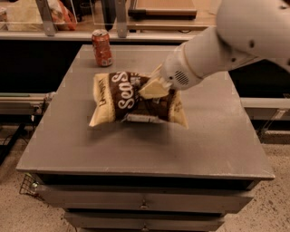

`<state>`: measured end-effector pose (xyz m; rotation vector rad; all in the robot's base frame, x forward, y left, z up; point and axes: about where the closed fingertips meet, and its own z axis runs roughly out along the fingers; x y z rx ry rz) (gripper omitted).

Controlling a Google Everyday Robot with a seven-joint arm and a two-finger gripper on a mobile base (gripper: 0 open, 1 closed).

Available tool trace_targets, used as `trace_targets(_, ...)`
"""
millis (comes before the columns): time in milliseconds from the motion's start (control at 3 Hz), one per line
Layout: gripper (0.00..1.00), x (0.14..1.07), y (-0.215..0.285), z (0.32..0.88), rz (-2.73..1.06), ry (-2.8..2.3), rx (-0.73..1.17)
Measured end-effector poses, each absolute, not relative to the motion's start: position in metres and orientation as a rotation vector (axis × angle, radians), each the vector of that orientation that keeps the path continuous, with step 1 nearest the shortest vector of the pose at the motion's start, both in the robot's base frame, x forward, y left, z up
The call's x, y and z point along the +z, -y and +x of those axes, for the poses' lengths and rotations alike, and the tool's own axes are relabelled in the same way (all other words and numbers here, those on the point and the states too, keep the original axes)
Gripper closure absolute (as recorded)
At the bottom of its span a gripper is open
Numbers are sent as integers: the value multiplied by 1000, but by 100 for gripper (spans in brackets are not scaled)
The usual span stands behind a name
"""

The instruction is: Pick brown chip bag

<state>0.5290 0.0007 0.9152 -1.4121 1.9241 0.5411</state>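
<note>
1. The brown chip bag [124, 97] is in the middle of the frame, over the grey table [217, 136]. Its dark centre with white script faces the camera, and its cream ends point left and lower right.
2. A shadow lies under the bag's lower edge, so it seems to hang just clear of the tabletop. Whether its far side touches the surface cannot be told.
3. The gripper [153, 87] is at the bag's upper right part. Its pale fingers [149, 89] are clamped on the bag there, and they cover the end of the lettering.
4. The white arm [235, 41] comes in from the upper right. Its upper part is cut off by the top and right edges of the frame.
5. A red soda can [102, 47] stands upright near the table's far left corner, well apart from the bag.
6. Drawer fronts [142, 204] show below the table's front edge, and the lowest is cut off by the bottom of the frame.
7. At the upper left, behind the table, an orange packet [61, 13] sits partly behind an upright post. Its print is too blurred to read.
</note>
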Motion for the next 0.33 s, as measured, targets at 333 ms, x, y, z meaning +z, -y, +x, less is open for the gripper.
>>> trace_targets(333,100,967,40,536,-1267,-1892,667)
